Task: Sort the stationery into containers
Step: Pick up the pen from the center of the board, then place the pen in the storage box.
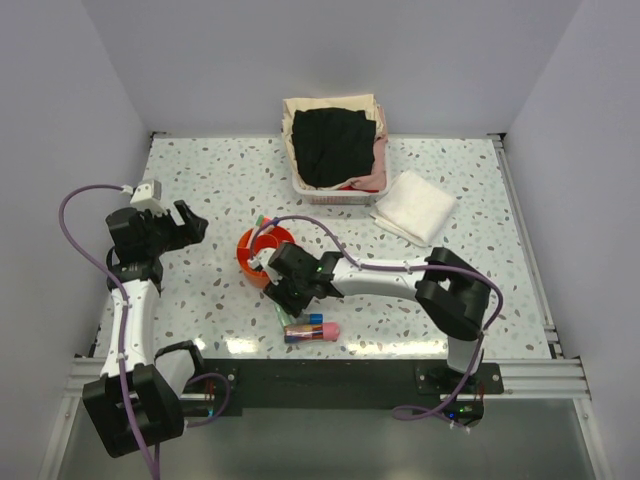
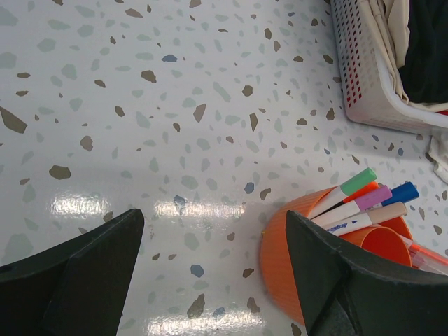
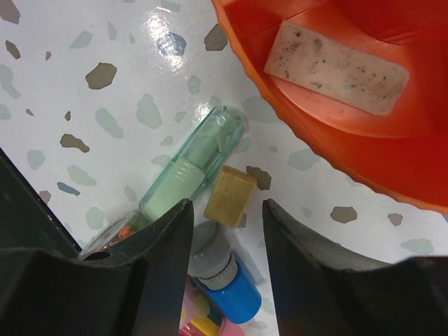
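The orange tray (image 1: pixel 262 255) sits mid-bench, with white pens (image 2: pixel 353 203) fanned over its rim and a speckled pinkish eraser (image 3: pixel 336 66) flat in one compartment. Just off its near rim lie a pale green tube (image 3: pixel 192 168), a tan block (image 3: pixel 229 196) just beside it and a blue-capped piece (image 3: pixel 227 287). The right gripper (image 3: pixel 225 210) hangs low over these, jaws apart, straddling the tan block. The left gripper (image 2: pixel 213 220), also spread, hovers over bare bench (image 2: pixel 175 105) left of the tray — open room there, with the white basket (image 1: pixel 335 190) well back.

Eraser (image 3: pixel 337 68) in tray (image 3: pixel 392 164); tube (image 3: pixel 194 165) just outside, seemingly touching a block (image 3: pixel 229 195)
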`<state>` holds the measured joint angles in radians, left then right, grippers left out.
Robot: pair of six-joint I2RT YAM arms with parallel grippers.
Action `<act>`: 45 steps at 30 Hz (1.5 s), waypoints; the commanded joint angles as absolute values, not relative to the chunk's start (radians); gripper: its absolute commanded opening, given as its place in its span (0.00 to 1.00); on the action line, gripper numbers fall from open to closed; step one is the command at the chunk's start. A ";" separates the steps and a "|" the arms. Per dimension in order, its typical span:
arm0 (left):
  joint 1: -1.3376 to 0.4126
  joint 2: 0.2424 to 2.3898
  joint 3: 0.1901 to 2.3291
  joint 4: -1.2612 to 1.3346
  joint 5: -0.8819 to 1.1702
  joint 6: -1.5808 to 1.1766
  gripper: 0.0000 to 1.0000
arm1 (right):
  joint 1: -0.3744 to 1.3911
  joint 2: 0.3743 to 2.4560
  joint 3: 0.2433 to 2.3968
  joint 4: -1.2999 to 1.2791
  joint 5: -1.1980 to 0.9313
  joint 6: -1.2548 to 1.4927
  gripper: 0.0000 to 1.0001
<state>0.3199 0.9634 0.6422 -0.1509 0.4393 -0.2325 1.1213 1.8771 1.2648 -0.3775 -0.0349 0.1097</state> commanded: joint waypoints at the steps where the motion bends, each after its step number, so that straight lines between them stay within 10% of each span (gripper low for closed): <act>1: 0.327 0.953 0.637 -0.126 0.433 -0.226 0.87 | 1.127 1.901 1.290 -0.356 -0.003 0.166 0.50; 8: 0.325 0.951 0.632 -0.126 0.430 -0.222 0.87 | 1.127 1.931 1.289 -0.362 0.025 0.193 0.46; 19: 0.327 0.974 0.643 -0.118 0.451 -0.232 0.87 | 1.127 1.821 1.302 -0.409 0.040 0.094 0.04; 45: 0.331 1.017 0.663 -0.086 0.520 -0.258 0.86 | 1.127 1.724 1.443 -0.339 0.097 -0.328 0.04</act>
